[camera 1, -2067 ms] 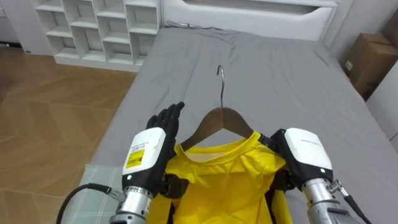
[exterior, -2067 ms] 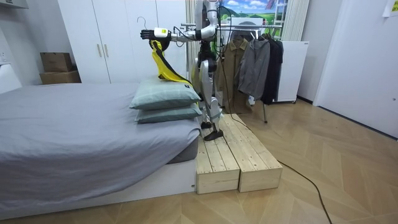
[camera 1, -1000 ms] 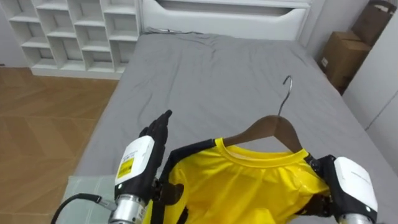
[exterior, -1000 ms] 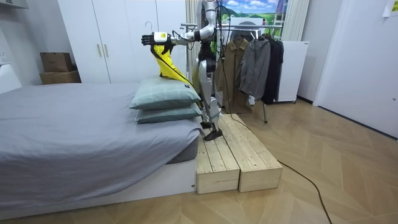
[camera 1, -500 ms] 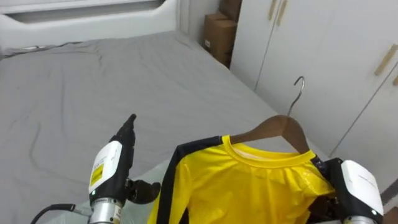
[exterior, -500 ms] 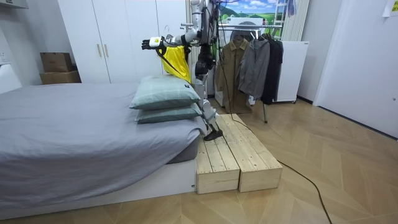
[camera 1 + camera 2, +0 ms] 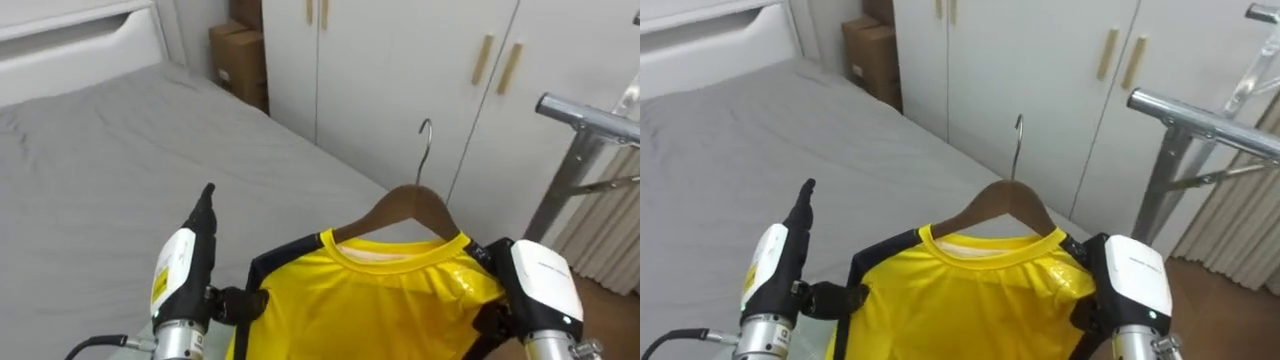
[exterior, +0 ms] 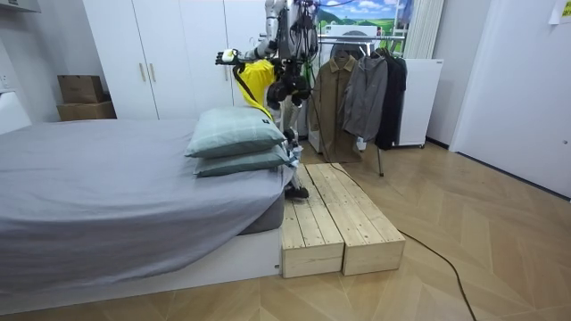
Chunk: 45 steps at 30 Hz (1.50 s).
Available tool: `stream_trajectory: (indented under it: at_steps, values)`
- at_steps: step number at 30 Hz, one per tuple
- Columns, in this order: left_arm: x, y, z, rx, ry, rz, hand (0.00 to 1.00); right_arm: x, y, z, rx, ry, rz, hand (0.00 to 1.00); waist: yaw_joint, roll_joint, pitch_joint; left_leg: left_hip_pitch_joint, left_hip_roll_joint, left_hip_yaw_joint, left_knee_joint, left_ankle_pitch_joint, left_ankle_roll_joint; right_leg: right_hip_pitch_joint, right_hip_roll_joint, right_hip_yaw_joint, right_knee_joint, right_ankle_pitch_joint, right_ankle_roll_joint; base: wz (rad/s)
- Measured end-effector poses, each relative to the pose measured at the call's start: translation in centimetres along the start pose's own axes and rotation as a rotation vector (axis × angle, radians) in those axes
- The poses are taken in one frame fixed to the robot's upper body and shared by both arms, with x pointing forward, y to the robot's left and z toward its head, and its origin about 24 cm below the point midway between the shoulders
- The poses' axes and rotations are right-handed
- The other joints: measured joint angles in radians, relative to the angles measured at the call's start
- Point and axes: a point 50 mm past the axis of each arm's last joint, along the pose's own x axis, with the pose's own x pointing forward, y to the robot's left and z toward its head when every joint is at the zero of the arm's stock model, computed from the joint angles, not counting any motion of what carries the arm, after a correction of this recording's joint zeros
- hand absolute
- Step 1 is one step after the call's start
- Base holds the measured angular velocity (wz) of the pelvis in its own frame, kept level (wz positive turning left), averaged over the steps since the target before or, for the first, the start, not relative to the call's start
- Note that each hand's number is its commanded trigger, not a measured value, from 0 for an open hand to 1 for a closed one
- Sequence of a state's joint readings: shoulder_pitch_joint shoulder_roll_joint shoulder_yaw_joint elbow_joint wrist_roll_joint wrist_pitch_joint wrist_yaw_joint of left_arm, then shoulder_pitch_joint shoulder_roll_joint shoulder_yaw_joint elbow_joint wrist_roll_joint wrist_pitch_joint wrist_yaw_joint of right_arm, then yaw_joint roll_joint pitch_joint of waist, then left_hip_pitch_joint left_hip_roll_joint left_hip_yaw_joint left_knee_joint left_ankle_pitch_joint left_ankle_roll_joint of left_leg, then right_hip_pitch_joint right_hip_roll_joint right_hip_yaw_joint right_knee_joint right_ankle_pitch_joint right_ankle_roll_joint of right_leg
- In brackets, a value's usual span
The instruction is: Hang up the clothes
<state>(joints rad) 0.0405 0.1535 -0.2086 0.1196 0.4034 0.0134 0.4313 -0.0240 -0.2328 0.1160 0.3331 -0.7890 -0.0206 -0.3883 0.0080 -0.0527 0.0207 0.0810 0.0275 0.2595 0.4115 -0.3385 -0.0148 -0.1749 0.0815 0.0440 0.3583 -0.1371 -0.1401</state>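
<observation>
A yellow shirt [image 7: 370, 300] with dark trim hangs on a wooden hanger [image 7: 405, 205], whose metal hook [image 7: 425, 135] points up. I hold it in front of me with my right hand. My left hand [image 7: 188, 262] is at the shirt's left edge, fingers straight and pointing up, thumb against the cloth. My right hand [image 7: 538, 285] is at the shirt's right shoulder, its fingers hidden behind the cloth. In the room view I stand on a wooden platform [image 8: 339, 223] by the bed, shirt [image 8: 254, 80] held at chest height.
A metal clothes rack bar [image 7: 590, 115] crosses the upper right. White wardrobe doors [image 7: 400, 60] are ahead, cardboard boxes [image 7: 240, 50] beside them. The grey bed [image 7: 90, 150] lies to my left. Coats [image 8: 357, 85] hang on the rack; pillows [image 8: 236, 134] lie on the bed's end.
The robot has turned right from the bed towards the wardrobe and rack; the whole view swung with it. The shirt on its hanger stays in the right hand.
</observation>
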Motion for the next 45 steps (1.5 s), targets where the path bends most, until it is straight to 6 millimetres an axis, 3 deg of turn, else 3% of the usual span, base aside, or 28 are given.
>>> stream_trajectory:
  at_steps: [3,4,6,8,10,14,16,17,18,19,20,21,22,23,26,29,36,45]
  values:
    - [0.0,0.0,0.0,-0.013,0.007,0.027,0.00,0.2,-0.1,0.2,-0.001,-0.010,-0.002,1.00,0.003,0.019,-0.0115,0.000,-0.041,-0.101,-0.118,0.010,-0.004,-0.003,0.034,0.093,-0.056,0.064,-0.008,-0.86]
    - [0.0,0.0,0.0,-0.015,0.008,0.033,0.00,0.2,-0.1,0.2,-0.003,-0.010,-0.002,1.00,-0.003,0.022,-0.0132,0.000,-0.044,-0.112,-0.129,0.010,-0.004,-0.003,0.037,0.103,-0.062,0.074,-0.011,-0.61]
    - [0.0,0.1,0.0,-0.046,0.020,0.043,0.00,0.2,-0.2,0.1,-0.022,-0.001,-0.007,1.00,-0.032,0.040,-0.0246,0.002,-0.042,-0.126,-0.145,0.012,-0.003,-0.004,0.056,0.127,-0.082,0.096,-0.012,-0.42]
    - [0.0,0.1,-0.1,-0.068,0.031,0.047,0.00,0.2,-0.5,0.3,-0.041,-0.002,-0.022,1.00,-0.044,0.043,-0.0258,0.012,-0.044,-0.122,-0.162,0.013,-0.002,-0.004,0.069,0.162,-0.087,0.104,-0.001,-0.55]
    - [0.1,0.3,-0.2,-0.070,0.034,0.054,0.00,0.3,-0.8,0.5,-0.047,-0.014,-0.036,1.00,-0.059,0.044,-0.0254,0.029,-0.043,-0.120,-0.189,0.036,0.001,-0.004,0.086,0.186,-0.091,0.112,0.002,-0.57]
    - [0.1,0.3,-0.2,-0.076,0.034,0.054,0.00,0.4,-1.5,0.5,-0.041,-0.011,-0.065,1.00,-0.091,0.054,-0.0271,0.034,-0.045,-0.117,-0.237,0.081,0.021,0.001,0.131,0.285,-0.112,0.143,0.042,-0.46]
    - [0.1,0.3,-0.2,-0.084,0.034,0.055,0.00,0.4,-1.7,0.2,-0.041,0.004,-0.075,1.00,-0.091,0.060,-0.0250,0.026,-0.053,-0.105,-0.261,0.122,0.048,0.009,0.147,0.322,-0.159,0.167,0.078,-0.52]
    - [0.1,0.4,-0.3,-0.096,0.039,0.056,0.00,0.4,-1.7,0.1,-0.043,0.016,-0.075,1.00,-0.090,0.068,-0.0255,0.017,-0.034,-0.081,-0.268,0.146,0.070,0.013,0.155,0.326,-0.205,0.191,0.117,-0.57]
    - [0.3,0.5,-0.3,-0.103,0.041,0.061,0.00,0.5,-1.7,0.1,-0.039,0.024,-0.078,1.00,-0.075,0.081,-0.0143,0.008,0.000,-0.034,-0.264,0.131,0.047,-0.040,0.145,0.195,-0.108,0.118,0.122,-0.61]
    - [0.4,0.6,-0.4,-0.098,0.041,0.060,0.00,0.4,-1.6,0.1,-0.037,0.026,-0.078,1.00,-0.063,0.068,-0.0051,0.005,-0.003,-0.012,-0.258,0.129,0.047,-0.074,0.104,0.108,0.005,0.059,0.112,-0.64]
    - [0.0,0.5,-0.9,-0.091,0.058,0.057,0.00,0.3,-1.6,-0.1,-0.053,0.024,-0.072,1.00,-0.051,0.059,-0.0035,0.004,-0.010,0.024,-0.243,0.108,0.047,-0.105,0.004,0.017,0.179,-0.032,0.115,-0.76]
    - [-0.2,0.6,-1.3,-0.083,0.073,0.057,0.00,0.3,-1.5,-0.3,-0.061,0.025,-0.071,1.00,-0.035,0.047,-0.0055,0.005,-0.019,0.065,-0.234,0.091,0.051,-0.095,-0.095,-0.006,0.243,-0.088,0.153,-0.82]
    - [-0.2,0.8,-1.5,-0.080,0.078,0.062,0.00,0.3,-1.5,-0.2,-0.060,0.023,-0.073,1.00,-0.022,0.042,-0.0058,0.001,-0.022,0.079,-0.221,0.083,0.045,-0.080,-0.131,-0.005,0.237,-0.108,0.174,-0.77]
    - [0.2,1.7,-1.8,-0.077,0.085,0.090,0.00,0.2,-1.2,0.2,-0.046,0.012,-0.074,1.00,-0.016,0.025,-0.0026,-0.021,-0.016,0.090,-0.186,0.076,0.028,-0.060,-0.149,-0.004,0.174,-0.127,0.182,-0.36]
    - [0.4,2.2,-2.0,-0.084,0.097,0.117,0.00,-0.2,-0.9,0.1,-0.034,0.019,-0.060,1.00,-0.024,0.027,-0.0032,-0.036,0.024,0.091,-0.190,0.094,-0.002,-0.033,-0.091,0.003,0.062,-0.058,0.123,-0.22]
    - [0.5,2.4,-2.0,-0.090,0.099,0.126,0.00,-0.1,-1.1,0.3,-0.028,0.012,-0.073,1.00,-0.033,0.023,-0.0058,-0.027,0.053,0.105,-0.201,0.103,-0.018,-0.003,-0.059,-0.002,-0.005,-0.019,0.107,-0.21]
    - [0.5,2.0,-1.9,-0.100,0.104,0.105,0.00,0.0,-1.7,0.8,-0.019,-0.002,-0.128,1.00,-0.056,0.022,-0.0076,0.002,0.064,0.120,-0.220,0.108,-0.023,0.029,-0.033,0.013,-0.049,-0.010,0.101,-0.09]
    - [0.4,2.0,-2.0,-0.095,0.118,0.100,0.00,0.1,-2.2,1.1,-0.016,-0.015,-0.180,1.00,-0.057,0.019,-0.0119,0.017,0.066,0.119,-0.232,0.108,-0.023,0.043,-0.025,0.030,-0.069,-0.003,0.103,-0.06]
